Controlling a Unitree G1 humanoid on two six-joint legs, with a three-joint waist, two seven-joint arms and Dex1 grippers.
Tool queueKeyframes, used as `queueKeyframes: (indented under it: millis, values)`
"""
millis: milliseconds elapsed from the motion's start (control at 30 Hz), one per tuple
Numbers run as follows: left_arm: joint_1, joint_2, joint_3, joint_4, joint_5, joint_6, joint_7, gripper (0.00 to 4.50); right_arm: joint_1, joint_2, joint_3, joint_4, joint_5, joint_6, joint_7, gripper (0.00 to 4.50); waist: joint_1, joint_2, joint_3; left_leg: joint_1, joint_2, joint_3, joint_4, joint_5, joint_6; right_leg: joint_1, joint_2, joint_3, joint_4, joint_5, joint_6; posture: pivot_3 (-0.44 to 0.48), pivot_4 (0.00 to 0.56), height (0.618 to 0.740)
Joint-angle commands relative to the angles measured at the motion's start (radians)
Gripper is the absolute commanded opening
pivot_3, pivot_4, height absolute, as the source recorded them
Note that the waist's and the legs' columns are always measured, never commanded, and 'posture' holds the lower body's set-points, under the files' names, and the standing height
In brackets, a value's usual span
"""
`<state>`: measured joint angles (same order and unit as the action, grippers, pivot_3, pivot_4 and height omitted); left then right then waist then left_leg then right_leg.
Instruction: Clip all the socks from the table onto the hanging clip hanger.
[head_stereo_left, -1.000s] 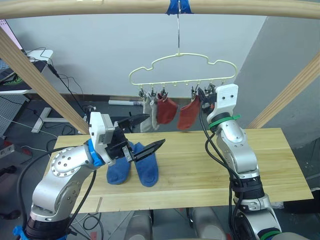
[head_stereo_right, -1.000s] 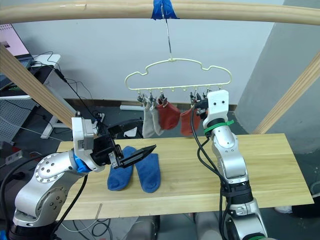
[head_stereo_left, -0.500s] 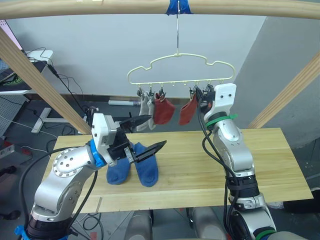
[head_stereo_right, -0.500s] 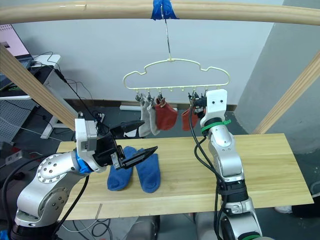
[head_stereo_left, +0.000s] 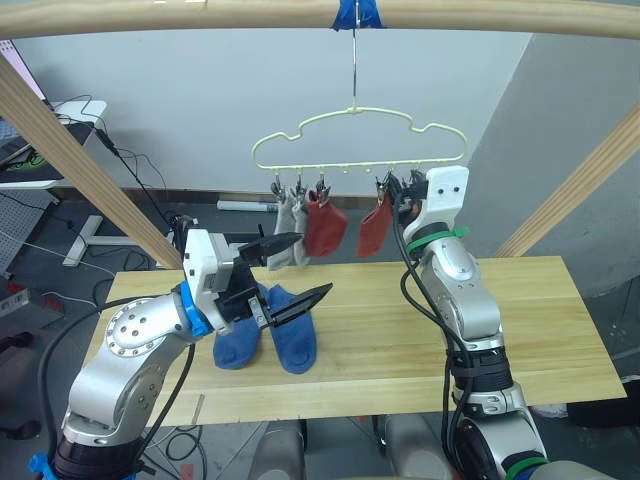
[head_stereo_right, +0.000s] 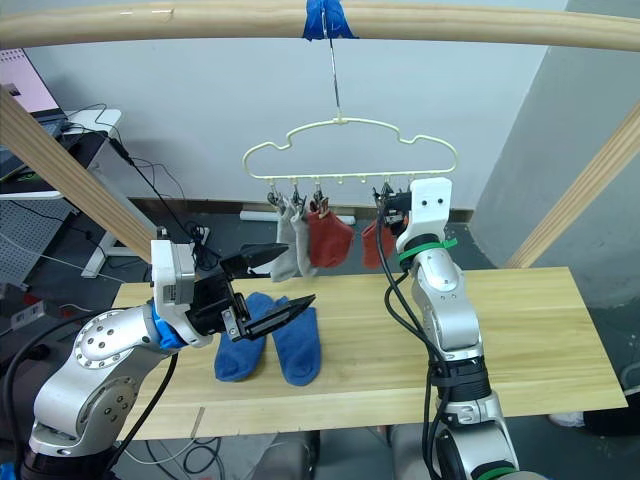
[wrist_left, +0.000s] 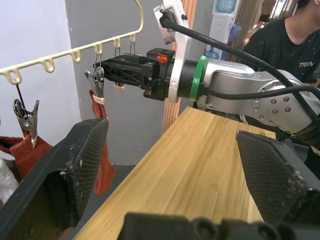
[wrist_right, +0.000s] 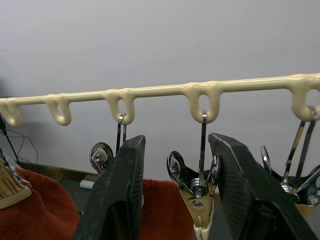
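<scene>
The right pincer (head_stereo_right: 392, 207) stands open around an empty clip (wrist_right: 198, 199) on the hanger (head_stereo_left: 360, 140), probably to press it open. The left pincer (head_stereo_left: 285, 272) waits wide and empty above the two blue socks (head_stereo_left: 268, 335) on the desk (head_stereo_left: 400, 330), ready to fetch one.

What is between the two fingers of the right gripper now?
In the right wrist view, a metal clip hanging from the clip hanger sits between the open fingers of the right gripper.
</scene>
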<state>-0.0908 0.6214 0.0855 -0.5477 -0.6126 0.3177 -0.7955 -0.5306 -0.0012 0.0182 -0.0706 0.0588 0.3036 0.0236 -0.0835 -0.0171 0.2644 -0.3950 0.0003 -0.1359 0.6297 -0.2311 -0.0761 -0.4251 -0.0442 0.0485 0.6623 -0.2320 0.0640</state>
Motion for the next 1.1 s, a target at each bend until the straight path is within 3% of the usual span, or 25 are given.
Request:
queueKeyframes:
  millis: [33, 200, 367, 467, 633, 767, 933, 1067, 1100]
  values:
    - [-0.001, -0.003, 0.013, -0.038, 0.0, -0.017, 0.003, 4.5, -0.019, -0.001, -0.011, -0.018, -0.003, -0.007, -0.008, 2.09, 0.0, 0.0, 0.0, 0.0, 0.0, 0.0, 0.0, 0.0, 0.0, 0.0, 0.0, 0.0, 0.0, 0.0, 0.0, -0.028, 0.194, 0.74]
    - [-0.001, -0.005, 0.011, -0.039, -0.001, -0.016, 0.005, 4.5, -0.017, -0.005, -0.011, -0.019, -0.002, -0.006, -0.01, 2.09, 0.0, 0.0, 0.0, 0.0, 0.0, 0.0, 0.0, 0.0, 0.0, 0.0, 0.0, 0.0, 0.0, 0.0, 0.0, -0.028, 0.197, 0.74]
    - [-0.001, -0.007, 0.009, -0.042, -0.002, -0.013, 0.009, 4.5, -0.011, -0.013, -0.015, -0.023, -0.003, -0.001, -0.01, 0.6, 0.0, 0.0, 0.0, 0.0, 0.0, 0.0, 0.0, 0.0, 0.0, 0.0, 0.0, 0.0, 0.0, 0.0, 0.0, -0.027, 0.2, 0.74]
    - [-0.001, -0.009, 0.007, -0.044, -0.002, -0.011, 0.012, 4.5, -0.01, -0.023, -0.021, -0.027, 0.001, 0.002, -0.006, 0.04, 0.0, 0.0, 0.0, 0.0, 0.0, 0.0, 0.0, 0.0, 0.0, 0.0, 0.0, 0.0, 0.0, 0.0, 0.0, -0.029, 0.204, 0.74]
    - [0.009, -0.011, 0.003, -0.049, 0.0, -0.008, 0.012, 4.5, -0.003, -0.055, -0.046, -0.072, 0.059, 0.06, 0.051, 0.04, 0.0, 0.0, 0.0, 0.0, 0.0, 0.0, 0.0, 0.0, 0.0, 0.0, 0.0, 0.0, 0.0, 0.0, 0.0, -0.037, 0.212, 0.74]
    - [0.032, -0.002, -0.001, -0.024, 0.027, -0.001, 0.017, 4.5, 0.008, -0.151, -0.076, -0.173, 0.237, 0.252, 0.234, 0.04, 0.0, 0.0, 0.0, 0.0, 0.0, 0.0, 0.0, 0.0, 0.0, 0.0, 0.0, 0.0, 0.0, 0.0, 0.0, -0.048, 0.219, 0.74]
    - [0.088, 0.045, -0.047, 0.085, 0.219, -0.039, 0.046, 4.5, -0.005, -0.305, -0.176, -0.23, 0.538, 0.547, 0.431, 0.04, -0.001, 0.0, 0.0, 0.001, 0.0, 0.0, 0.0, 0.0, 0.0, 0.0, 0.0, 0.0, 0.0, 0.0, 0.0, -0.064, 0.218, 0.74]
    - [0.096, 0.034, -0.051, 0.126, 0.24, -0.004, 0.067, 4.5, -0.025, -0.345, -0.224, -0.222, 0.644, 0.638, 0.449, 0.04, -0.001, 0.0, 0.0, 0.001, 0.001, 0.0, 0.0, 0.0, 0.0, 0.001, 0.001, 0.0, 0.0, -0.002, 0.002, -0.078, 0.214, 0.74]
    - [0.102, 0.037, -0.067, 0.203, 0.281, 0.005, 0.081, 4.5, -0.034, -0.389, -0.197, -0.213, 0.643, 0.637, 0.507, 0.04, -0.001, 0.0, 0.0, 0.001, 0.002, 0.0, 0.0, 0.0, 0.0, 0.001, 0.002, 0.0, 0.0, -0.002, 0.003, -0.078, 0.214, 0.74]
